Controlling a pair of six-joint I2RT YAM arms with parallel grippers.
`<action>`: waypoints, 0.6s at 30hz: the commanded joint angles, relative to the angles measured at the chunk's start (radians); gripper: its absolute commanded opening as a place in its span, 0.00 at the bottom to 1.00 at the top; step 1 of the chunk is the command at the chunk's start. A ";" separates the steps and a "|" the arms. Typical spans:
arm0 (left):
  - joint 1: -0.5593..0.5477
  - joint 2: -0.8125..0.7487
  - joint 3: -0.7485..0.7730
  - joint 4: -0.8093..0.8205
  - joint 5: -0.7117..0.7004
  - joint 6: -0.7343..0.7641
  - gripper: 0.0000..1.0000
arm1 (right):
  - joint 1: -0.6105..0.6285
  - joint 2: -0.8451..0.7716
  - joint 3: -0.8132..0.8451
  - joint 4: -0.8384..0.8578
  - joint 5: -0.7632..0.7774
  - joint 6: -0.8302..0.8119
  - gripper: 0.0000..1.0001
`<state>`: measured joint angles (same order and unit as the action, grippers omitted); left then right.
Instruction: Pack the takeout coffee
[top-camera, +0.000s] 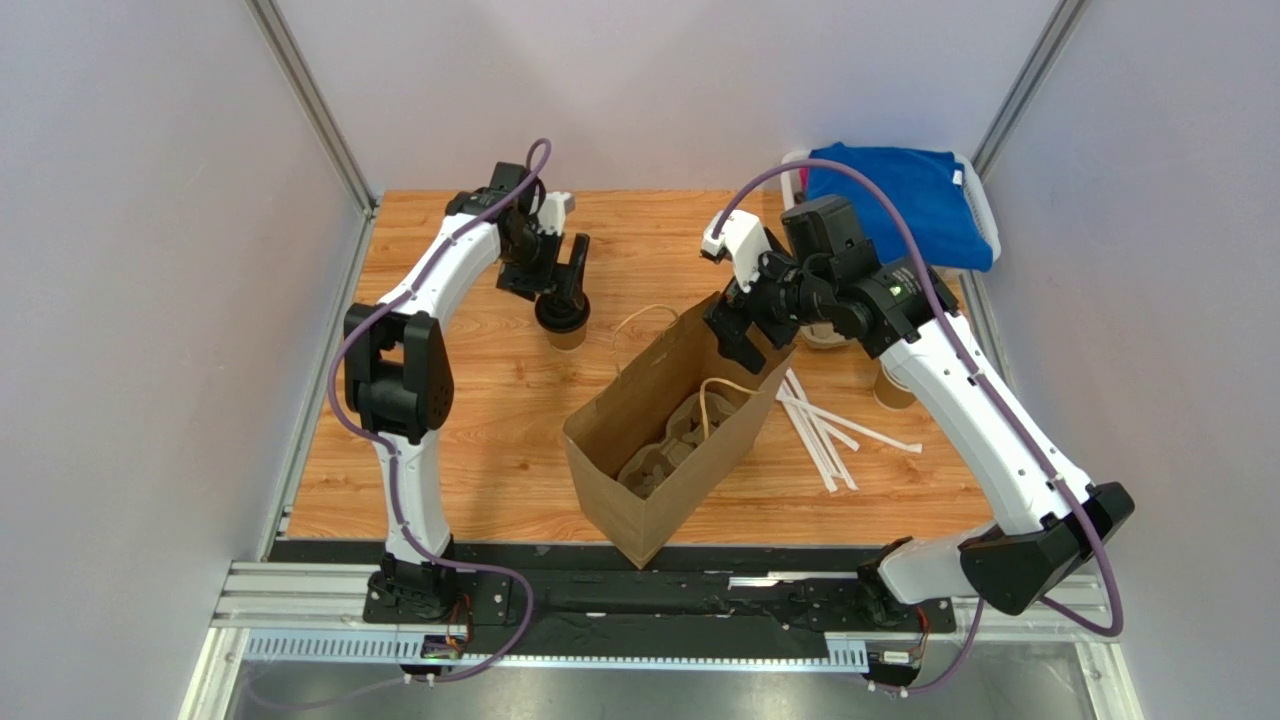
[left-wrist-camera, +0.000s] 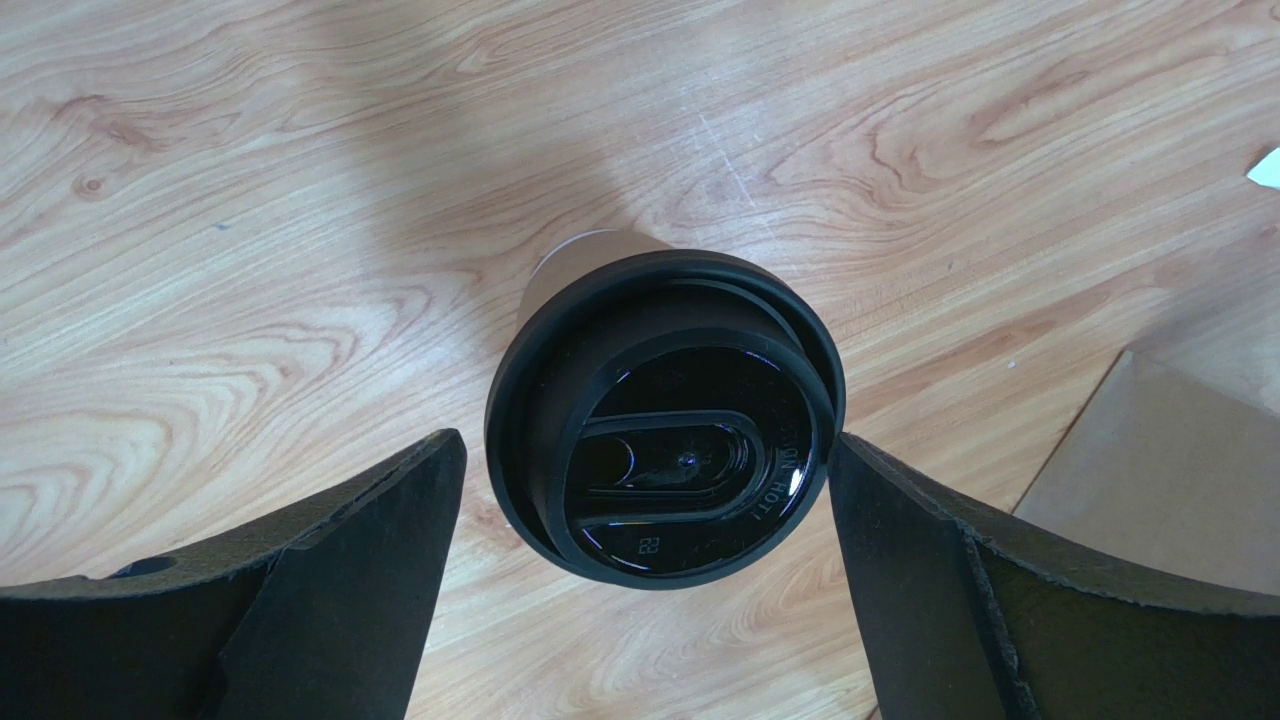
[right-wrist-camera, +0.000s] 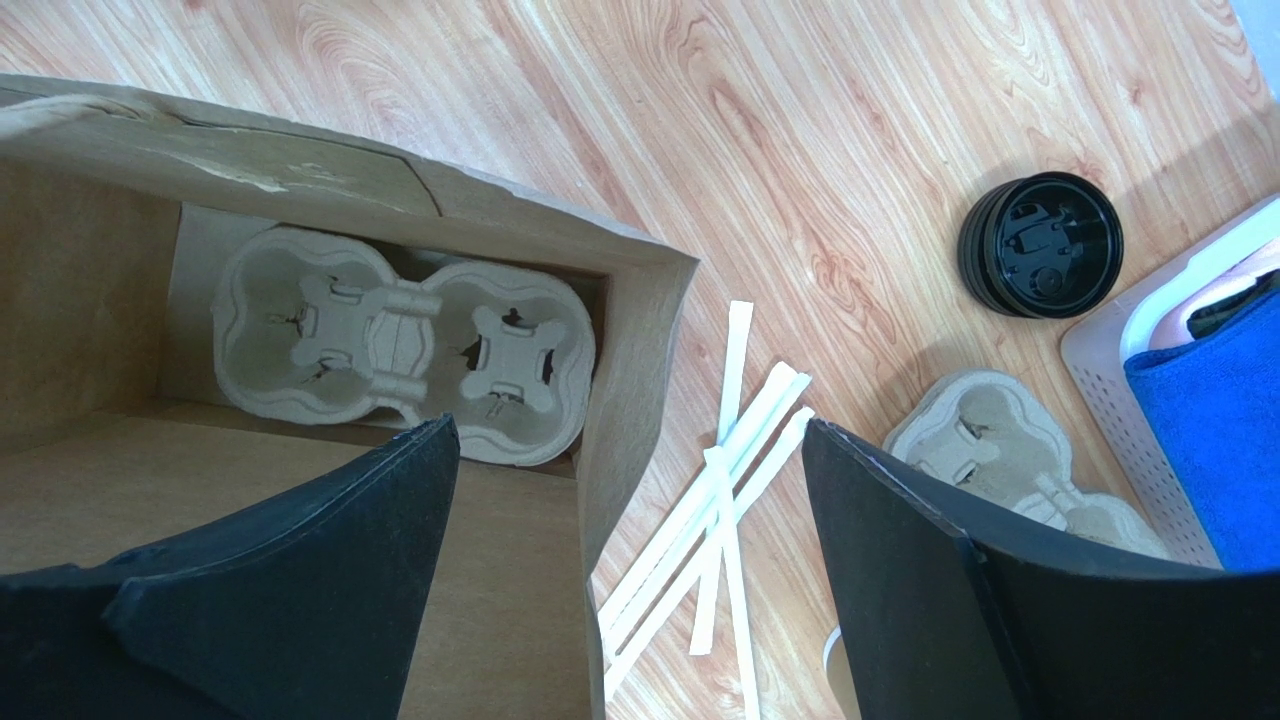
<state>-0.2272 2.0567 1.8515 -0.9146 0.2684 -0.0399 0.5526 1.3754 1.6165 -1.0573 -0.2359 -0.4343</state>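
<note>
The takeout coffee (top-camera: 565, 318), a small brown paper cup under a black lid (left-wrist-camera: 661, 428), stands upright on the wooden table at the back left. My left gripper (top-camera: 565, 288) hangs open right over it, one finger (left-wrist-camera: 361, 555) on each side of the lid (left-wrist-camera: 646, 450), and a sliver of table shows between the left finger and the lid. The brown paper bag (top-camera: 661, 450) stands open mid-table with a pulp cup carrier (right-wrist-camera: 406, 353) on its bottom. My right gripper (top-camera: 747, 333) is open at the bag's far rim and straddles its side wall (right-wrist-camera: 628, 428).
White wrapped straws (top-camera: 819, 428) lie crossed on the table right of the bag (right-wrist-camera: 721, 495). A loose black lid (right-wrist-camera: 1041, 243) and a second pulp carrier (right-wrist-camera: 1007, 450) lie beyond them. A white basket holding a blue cloth (top-camera: 902, 203) fills the back right corner.
</note>
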 joint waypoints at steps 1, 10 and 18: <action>0.006 -0.043 0.026 -0.010 0.014 -0.002 0.99 | -0.003 0.005 0.048 0.011 0.006 0.002 0.91; 0.006 -0.049 0.029 -0.010 0.064 -0.011 0.99 | -0.005 0.007 0.046 0.008 0.001 -0.001 0.91; 0.006 -0.037 0.031 -0.017 0.019 -0.009 0.99 | -0.003 0.005 0.043 0.008 0.001 -0.006 0.91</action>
<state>-0.2268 2.0567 1.8515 -0.9176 0.3038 -0.0410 0.5526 1.3846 1.6241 -1.0576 -0.2359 -0.4343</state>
